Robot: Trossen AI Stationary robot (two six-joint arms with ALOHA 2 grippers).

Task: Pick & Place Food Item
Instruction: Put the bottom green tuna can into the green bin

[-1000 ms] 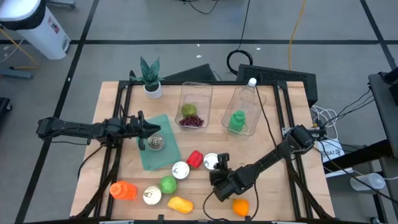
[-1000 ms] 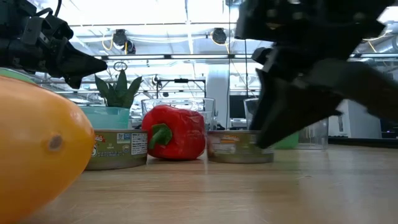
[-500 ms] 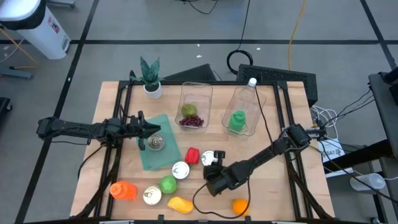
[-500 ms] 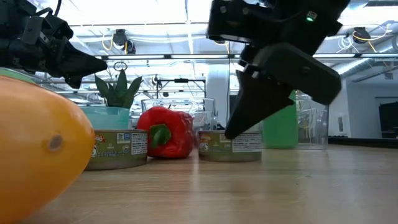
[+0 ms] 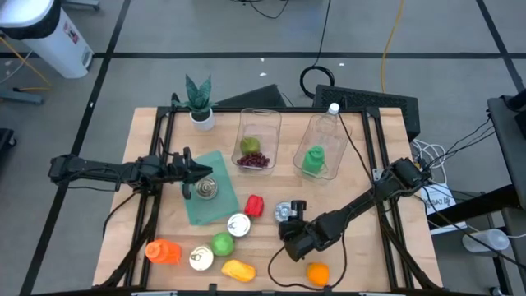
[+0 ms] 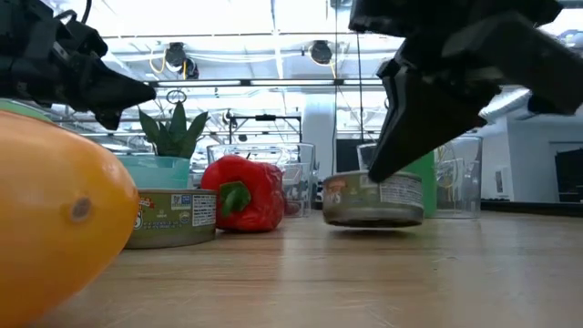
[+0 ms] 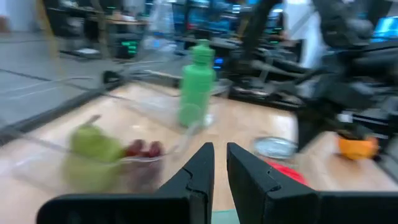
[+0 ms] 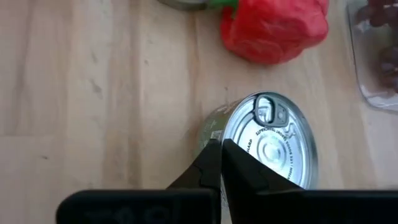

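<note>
The right hand (image 5: pixel 288 215) sits low over the front middle of the wooden surface (image 5: pixel 362 247), its two dark fingers (image 8: pixel 214 165) pressed together against the side of a round silver pull-tab tin can (image 5: pixel 284 212), pinching its rim. In the low view that can (image 6: pixel 373 199) appears tipped slightly, one edge off the wood, but whether it is truly raised I cannot tell. A red bell pepper (image 5: pixel 254 205) lies just beside the can, and an orange round fruit (image 5: pixel 317 273) rests near the front edge behind the arm. The left hand (image 5: pixel 205 170) hovers with fingers together over a green cloth (image 5: pixel 215 207) that carries another tin (image 5: pixel 206 188)
</note>
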